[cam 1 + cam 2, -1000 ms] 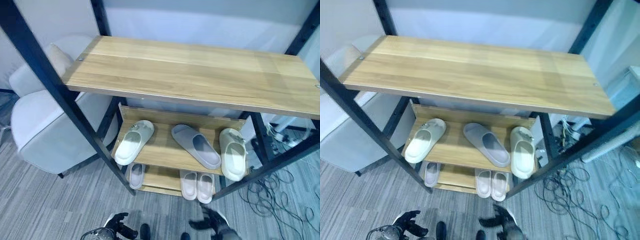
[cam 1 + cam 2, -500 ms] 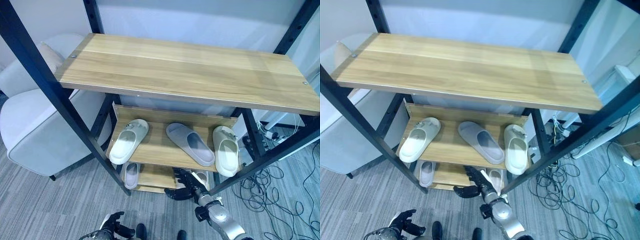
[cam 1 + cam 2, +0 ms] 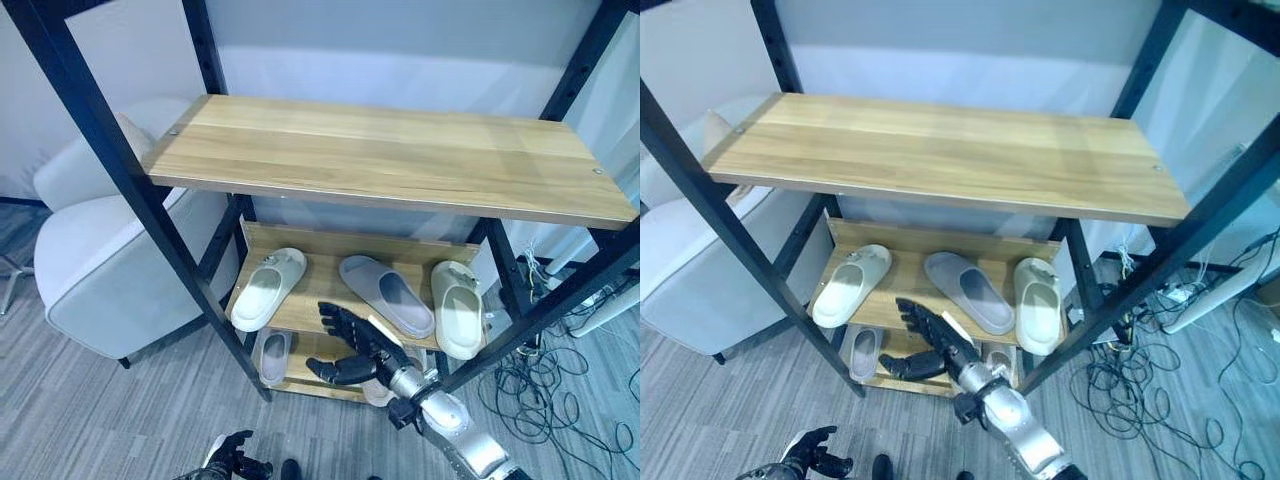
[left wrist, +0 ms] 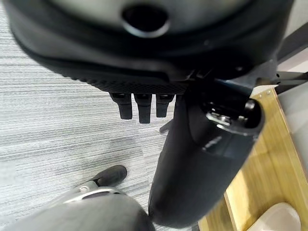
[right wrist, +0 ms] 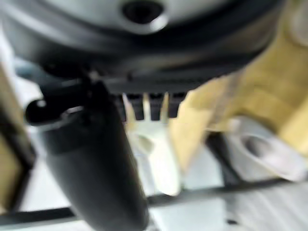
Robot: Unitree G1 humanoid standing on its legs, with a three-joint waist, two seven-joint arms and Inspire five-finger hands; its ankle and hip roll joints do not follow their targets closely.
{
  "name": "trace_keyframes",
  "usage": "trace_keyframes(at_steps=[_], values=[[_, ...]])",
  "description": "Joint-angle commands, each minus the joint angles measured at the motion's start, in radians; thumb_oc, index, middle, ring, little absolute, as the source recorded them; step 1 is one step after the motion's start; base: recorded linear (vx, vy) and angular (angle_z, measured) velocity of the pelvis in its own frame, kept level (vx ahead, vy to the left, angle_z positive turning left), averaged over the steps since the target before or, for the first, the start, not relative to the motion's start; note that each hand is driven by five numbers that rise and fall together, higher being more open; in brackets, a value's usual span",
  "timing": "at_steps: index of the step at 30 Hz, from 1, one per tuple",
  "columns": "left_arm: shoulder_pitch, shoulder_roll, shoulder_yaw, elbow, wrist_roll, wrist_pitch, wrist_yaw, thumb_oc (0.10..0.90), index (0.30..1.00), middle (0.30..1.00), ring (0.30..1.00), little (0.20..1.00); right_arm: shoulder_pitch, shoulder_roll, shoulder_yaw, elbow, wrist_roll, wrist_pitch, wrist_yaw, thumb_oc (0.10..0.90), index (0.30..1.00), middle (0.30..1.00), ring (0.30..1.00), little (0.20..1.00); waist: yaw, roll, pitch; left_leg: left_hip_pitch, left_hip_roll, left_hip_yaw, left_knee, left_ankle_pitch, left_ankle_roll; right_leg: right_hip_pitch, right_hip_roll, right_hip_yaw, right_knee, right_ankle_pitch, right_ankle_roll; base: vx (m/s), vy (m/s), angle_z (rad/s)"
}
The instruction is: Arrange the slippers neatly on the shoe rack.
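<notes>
The rack (image 3: 150, 215) is standing with black posts at its corners and a bare wooden top shelf (image 3: 390, 155) jutting out over the shelves below, so the only way in is the low gap at the front between the posts. On the middle shelf (image 3: 315, 300) three slippers are lying: a cream slipper (image 3: 268, 288) to the left, a grey slipper (image 3: 388, 295) angled in the middle, and another cream one (image 3: 458, 308) by the right post. More pale slippers (image 3: 272, 355) are sitting on the bottom shelf. The right robot hand (image 3: 352, 345) is spreading its fingers open just at the middle shelf's front edge, near the grey slipper and holding nothing. It is now higher and further in than half a second ago. The left robot hand (image 3: 232, 458) is hanging low over the carpet (image 3: 90, 410), fingers open, empty. An armchair (image 3: 110, 270) is crowding the rack's left side.
</notes>
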Motion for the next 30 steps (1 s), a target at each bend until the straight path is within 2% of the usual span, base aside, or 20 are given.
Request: trace_keyframes(at_steps=[1,3,5,6,7,8,10,16,17,18,23,30], values=[[-0.030,-0.045,-0.055,0.074,0.034,-0.029,0.008,0.800,0.900,0.900,0.900,0.900,-0.071,-0.026,-0.089,-0.179,-0.069,-0.137,-0.048,0.800,0.900,0.900,0.900,0.900,0.015,-0.003,-0.035,0.005,0.043,-0.033,0.006,-0.051,-0.088,-0.017,-0.034,-0.038,0.042,-0.022,0.077,0.00,0.000,0.00],[-0.022,-0.051,-0.055,0.073,0.040,-0.029,0.006,0.800,0.900,0.900,0.900,0.900,-0.073,-0.042,-0.125,-0.210,-0.122,-0.151,-0.083,0.800,0.900,0.900,0.900,0.900,0.012,-0.002,-0.039,0.009,0.045,-0.032,0.006,-0.052,-0.089,-0.013,-0.033,-0.039,0.041,-0.022,0.076,0.00,0.000,0.00],[-0.014,-0.059,-0.057,0.069,0.050,-0.032,0.002,0.800,0.900,0.900,0.900,0.900,-0.092,-0.066,-0.164,-0.222,-0.234,-0.159,-0.138,0.800,0.900,0.900,0.900,0.900,0.010,-0.001,-0.042,0.013,0.047,-0.032,0.006,-0.055,-0.089,-0.007,-0.032,-0.042,0.039,-0.024,0.077,0.02,-0.008,0.00],[-0.009,-0.063,-0.058,0.067,0.058,-0.034,0.000,0.800,0.900,0.900,0.900,0.900,-0.114,-0.107,-0.201,-0.221,-0.362,-0.160,-0.200,0.800,0.900,0.900,0.900,0.900,0.009,-0.002,-0.045,0.016,0.048,-0.032,0.006,-0.056,-0.089,-0.003,-0.031,-0.044,0.038,-0.024,0.077,0.04,-0.015,0.01],[-0.007,-0.066,-0.059,0.065,0.063,-0.035,-0.001,0.800,0.900,0.900,0.900,0.900,-0.131,-0.132,-0.216,-0.213,-0.427,-0.157,-0.228,0.800,0.900,0.900,0.900,0.900,0.010,-0.003,-0.046,0.017,0.048,-0.032,0.006,-0.057,-0.089,-0.001,-0.031,-0.045,0.036,-0.025,0.077,0.00,0.000,0.00],[-0.008,-0.067,-0.059,0.066,0.063,-0.035,-0.001,0.800,0.900,0.900,0.900,0.900,-0.131,-0.132,-0.215,-0.212,-0.429,-0.157,-0.230,0.800,0.900,0.900,0.900,0.900,0.010,-0.002,-0.045,0.017,0.048,-0.032,0.006,-0.057,-0.089,-0.001,-0.030,-0.045,0.036,-0.025,0.077,0.02,-0.005,0.04],[-0.004,-0.067,-0.067,0.058,0.078,-0.041,-0.007,0.800,0.900,0.900,0.900,0.900,-0.174,-0.210,-0.253,-0.170,-0.566,-0.143,-0.296,0.800,0.900,0.900,0.900,0.900,0.014,-0.004,-0.047,0.019,0.050,-0.033,0.006,-0.059,-0.088,0.005,-0.029,-0.048,0.031,-0.024,0.078,0.03,-0.003,0.04],[0.007,-0.063,-0.076,0.075,0.095,-0.044,-0.034,0.800,0.900,0.900,0.900,0.900,-0.225,-0.364,-0.268,-0.084,-0.689,-0.121,-0.337,0.800,0.900,0.900,0.900,0.900,0.021,-0.012,-0.045,0.020,0.052,-0.038,0.006,-0.062,-0.088,0.008,-0.028,-0.056,0.027,-0.023,0.081,0.00,0.000,0.00],[0.007,-0.064,-0.076,0.075,0.095,-0.044,-0.034,0.800,0.900,0.900,0.900,0.900,-0.226,-0.364,-0.268,-0.083,-0.689,-0.121,-0.337,0.800,0.900,0.900,0.900,0.900,0.021,-0.012,-0.045,0.020,0.052,-0.038,0.006,-0.062,-0.088,0.008,-0.028,-0.056,0.027,-0.023,0.081,0.00,0.000,0.00],[0.012,-0.058,-0.079,0.074,0.095,-0.046,-0.043,0.800,0.900,0.900,0.900,0.900,-0.240,-0.414,-0.260,-0.051,-0.714,-0.113,-0.337,0.800,0.900,0.900,0.900,0.900,0.023,-0.015,-0.043,0.018,0.052,-0.038,0.006,-0.061,-0.088,0.006,-0.028,-0.060,0.028,-0.023,0.083,0.00,0.000,0.00],[0.027,-0.049,-0.085,0.074,0.094,-0.052,-0.055,0.800,0.900,0.900,0.900,0.900,-0.267,-0.521,-0.227,0.023,-0.783,-0.100,-0.344,0.800,0.900,0.900,0.900,0.900,0.025,-0.022,-0.036,0.010,0.053,-0.044,0.006,-0.060,-0.091,0.002,-0.027,-0.064,0.030,-0.024,0.085,0.01,0.003,0.00],[0.039,-0.043,-0.097,0.072,0.095,-0.056,-0.060,0.800,0.900,0.900,0.900,0.900,-0.274,-0.561,-0.205,0.137,-0.826,-0.074,-0.367,0.800,0.900,0.900,0.900,0.900,0.031,-0.029,-0.027,-0.014,0.053,-0.055,0.006,-0.052,-0.096,-0.014,-0.027,-0.073,0.025,-0.017,0.086,0.00,0.010,0.05]])
